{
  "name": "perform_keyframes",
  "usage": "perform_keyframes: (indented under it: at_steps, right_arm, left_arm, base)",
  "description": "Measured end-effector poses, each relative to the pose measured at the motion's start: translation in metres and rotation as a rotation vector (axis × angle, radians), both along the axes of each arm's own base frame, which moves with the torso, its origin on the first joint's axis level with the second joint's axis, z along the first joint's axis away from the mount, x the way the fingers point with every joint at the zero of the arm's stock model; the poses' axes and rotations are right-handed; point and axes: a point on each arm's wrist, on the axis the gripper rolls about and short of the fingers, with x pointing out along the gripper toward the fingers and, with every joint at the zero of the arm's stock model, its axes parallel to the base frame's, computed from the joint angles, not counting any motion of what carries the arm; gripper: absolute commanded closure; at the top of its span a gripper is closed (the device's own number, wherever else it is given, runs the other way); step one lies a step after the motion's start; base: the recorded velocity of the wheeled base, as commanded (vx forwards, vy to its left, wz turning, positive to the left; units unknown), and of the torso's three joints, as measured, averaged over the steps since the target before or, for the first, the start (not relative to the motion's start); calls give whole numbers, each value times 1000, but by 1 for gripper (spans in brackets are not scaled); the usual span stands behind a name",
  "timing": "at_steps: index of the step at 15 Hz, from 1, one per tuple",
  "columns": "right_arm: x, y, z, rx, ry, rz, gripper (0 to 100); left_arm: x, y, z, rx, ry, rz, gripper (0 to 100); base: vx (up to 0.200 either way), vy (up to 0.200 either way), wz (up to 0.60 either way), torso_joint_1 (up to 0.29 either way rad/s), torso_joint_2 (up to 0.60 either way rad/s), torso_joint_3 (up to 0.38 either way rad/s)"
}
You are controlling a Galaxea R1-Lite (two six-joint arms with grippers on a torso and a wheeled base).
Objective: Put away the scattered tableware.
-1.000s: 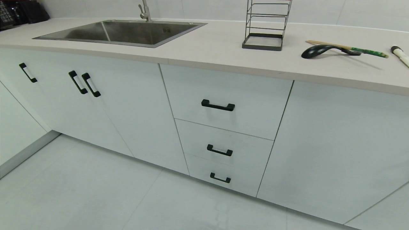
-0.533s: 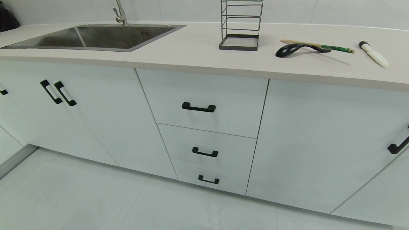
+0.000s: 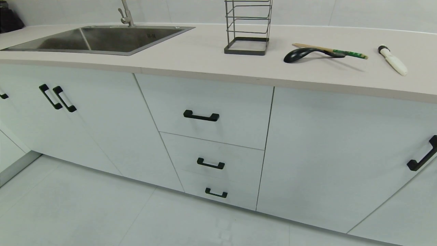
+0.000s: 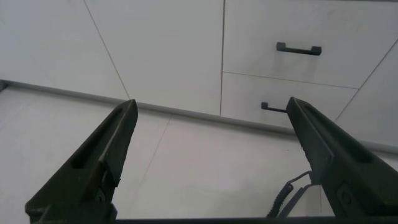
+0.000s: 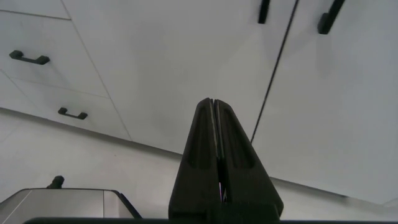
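Fingers (image 4: 112, 149) of the left tool (image 4: 211, 102) stand spread wide and released, with nothing between them, low over the pale tiled floor (image 4: 199, 168). Beyond them are two black drawer handles, one (image 4: 299, 48) above the other (image 4: 273, 108). The right tool (image 5: 212, 104) is clenched, its two fingers pressed flat together with nothing between them, and it points at a white cabinet door (image 5: 186, 56) whose dark handles (image 5: 329, 15) lie near the far edge. From the head view, the cabinet front carries a stack of three drawers: top (image 3: 201, 116), middle (image 3: 210, 164) and bottom (image 3: 215, 193), all closed. The scattered tableware lies on the bench (image 3: 205, 58) above, to the right of the drawers. A black spoon (image 3: 298, 54) lies bowl toward the left, its handle reaching the wooden chopsticks (image 3: 329, 51) with green ends; whether it rests on them or just beside them I cannot tell. Well apart to the right lies a white utensil (image 3: 392, 60) with a black tip. An upright wire rack (image 3: 246, 30) stands just left of the spoon, and the steel sink (image 3: 102, 37) with its faucet (image 3: 125, 13) sits farther left.
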Motion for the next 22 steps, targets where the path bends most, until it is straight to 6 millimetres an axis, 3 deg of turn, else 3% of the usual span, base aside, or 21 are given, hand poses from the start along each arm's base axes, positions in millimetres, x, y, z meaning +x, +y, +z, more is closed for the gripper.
perform_keyframes:
  at_steps: [10, 12, 16, 22]
  right_arm:
    - [0, 0, 0, 1, 0, -2, 100]
    - [0, 0, 0, 1, 0, -2, 100]
    - [0, 0, 0, 1, 0, -2, 100]
    - [0, 0, 0, 1, 0, -2, 100]
  left_arm:
    - [0, 0, 1, -64, -12, -5, 0]
    - [-2, -1, 17, -57, -152, -59, 0]
    - [-8, -3, 40, 11, -208, -151, 0]
    - [10, -7, 82, 359, -157, -314, 0]
  base:
    - [0, 0, 0, 0, 0, 0]
    - [0, 0, 0, 0, 0, 0]
    - [0, 0, 0, 0, 0, 0]
    - [0, 0, 0, 0, 0, 0]
